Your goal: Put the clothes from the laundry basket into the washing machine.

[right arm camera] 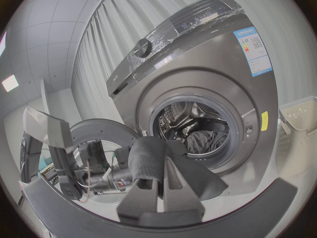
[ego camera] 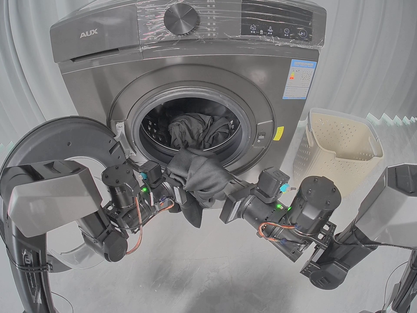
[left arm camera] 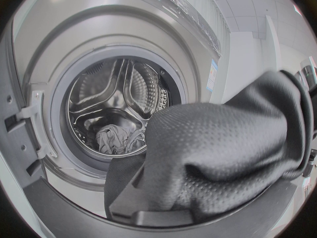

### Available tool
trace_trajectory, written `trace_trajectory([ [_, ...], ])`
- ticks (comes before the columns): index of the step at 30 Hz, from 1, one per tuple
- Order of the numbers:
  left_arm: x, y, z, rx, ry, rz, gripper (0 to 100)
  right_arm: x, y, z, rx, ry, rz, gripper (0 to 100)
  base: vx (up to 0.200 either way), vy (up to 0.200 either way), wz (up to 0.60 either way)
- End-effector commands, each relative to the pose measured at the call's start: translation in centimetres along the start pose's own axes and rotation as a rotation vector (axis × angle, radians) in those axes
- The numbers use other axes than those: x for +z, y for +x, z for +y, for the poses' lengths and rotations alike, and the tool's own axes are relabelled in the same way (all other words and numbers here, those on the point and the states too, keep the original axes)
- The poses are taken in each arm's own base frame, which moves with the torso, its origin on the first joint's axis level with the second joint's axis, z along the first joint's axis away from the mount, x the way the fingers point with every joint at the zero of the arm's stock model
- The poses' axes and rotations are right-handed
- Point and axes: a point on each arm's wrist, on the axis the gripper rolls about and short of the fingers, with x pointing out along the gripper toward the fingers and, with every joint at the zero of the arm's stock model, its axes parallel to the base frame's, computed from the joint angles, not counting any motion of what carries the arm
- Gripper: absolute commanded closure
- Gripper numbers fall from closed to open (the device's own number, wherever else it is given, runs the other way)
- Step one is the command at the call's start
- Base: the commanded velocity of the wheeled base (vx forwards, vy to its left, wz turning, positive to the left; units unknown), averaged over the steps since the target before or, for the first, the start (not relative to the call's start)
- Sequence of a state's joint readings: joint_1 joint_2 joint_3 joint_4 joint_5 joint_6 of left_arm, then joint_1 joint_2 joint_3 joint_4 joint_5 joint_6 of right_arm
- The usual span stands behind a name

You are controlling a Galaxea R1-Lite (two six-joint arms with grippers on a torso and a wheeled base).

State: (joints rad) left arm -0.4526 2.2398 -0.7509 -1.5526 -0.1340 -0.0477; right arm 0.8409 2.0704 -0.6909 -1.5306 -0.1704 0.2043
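Note:
The grey washing machine (ego camera: 260, 79) stands with its round opening (ego camera: 191, 127) uncovered, and dark clothes (ego camera: 200, 129) lie in the drum (left arm camera: 112, 93). A dark textured garment (ego camera: 200, 174) hangs just in front of the opening, held up between my two grippers. My left gripper (ego camera: 177, 194) is under the garment's left side, shut on it, with the cloth (left arm camera: 214, 149) draped over its fingers. My right gripper (ego camera: 223, 192) holds the right side, its fingers (right arm camera: 178, 189) shut on the cloth (right arm camera: 148, 156). The cream laundry basket (ego camera: 343, 148) stands to the machine's right and looks empty.
The machine's door (ego camera: 61, 144) is swung fully open on the left, close beside my left arm. The basket (right arm camera: 297, 133) stands close to my right arm. Bare grey floor (ego camera: 195, 266) lies in front of the machine, and a curtain hangs behind it.

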Motion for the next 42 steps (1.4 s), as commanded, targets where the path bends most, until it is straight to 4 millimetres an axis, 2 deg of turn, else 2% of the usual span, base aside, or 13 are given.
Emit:
trace_trajectory([
  [1, 2.1, -1.5, -0.6, -0.011, 0.000, -0.026, 100, -0.9, -0.3, -0.5, -0.021, -0.005, 0.035, 100, 0.000, 0.000, 0.00],
  [2, 2.0, -2.0, -0.8, -0.012, 0.000, -0.012, 100, -1.0, -0.4, -0.5, -0.023, -0.001, 0.041, 100, 0.000, 0.000, 0.00],
  [3, 2.1, -2.3, -0.9, -0.013, -0.003, -0.006, 100, -1.0, -0.5, -0.5, -0.023, 0.001, 0.044, 0, 0.000, 0.000, 0.00],
  [6, 2.6, -3.9, -1.1, -0.016, -0.010, 0.012, 100, -1.8, -1.3, -0.9, -0.032, -0.001, 0.090, 0, 0.000, 0.000, 0.00],
  [14, 5.8, -7.4, -2.2, -0.041, -0.091, -0.031, 100, -5.4, -7.9, -2.2, -0.064, -0.043, 0.377, 0, 0.000, 0.000, 0.00],
  [18, 6.6, -8.8, -2.3, -0.034, -0.100, -0.042, 100, -6.1, -9.7, -3.1, -0.098, -0.055, 0.453, 0, 0.000, 0.000, 0.00],
  [22, 6.3, -9.7, -2.2, -0.024, -0.094, -0.019, 100, -6.0, -10.0, -3.9, -0.141, -0.056, 0.456, 0, 0.000, 0.000, 0.00],
  [26, 6.6, -10.2, -2.1, -0.017, -0.088, -0.024, 100, -5.5, -9.1, -5.2, -0.221, -0.054, 0.410, 0, 0.000, 0.000, 0.00],
  [31, 5.5, -11.0, -1.5, 0.010, -0.050, 0.031, 100, -5.1, -8.9, -6.4, -0.267, -0.048, 0.390, 0, 0.000, 0.000, 0.00],
  [36, 4.1, -11.1, -1.2, 0.021, -0.020, 0.091, 100, -5.0, -8.9, -6.6, -0.279, -0.028, 0.386, 0, 0.000, 0.000, 0.00],
  [42, 3.9, -11.1, -1.3, 0.018, -0.021, 0.100, 100, -5.1, -8.9, -6.7, -0.285, -0.022, 0.387, 0, 0.067, 0.000, 0.00],
])
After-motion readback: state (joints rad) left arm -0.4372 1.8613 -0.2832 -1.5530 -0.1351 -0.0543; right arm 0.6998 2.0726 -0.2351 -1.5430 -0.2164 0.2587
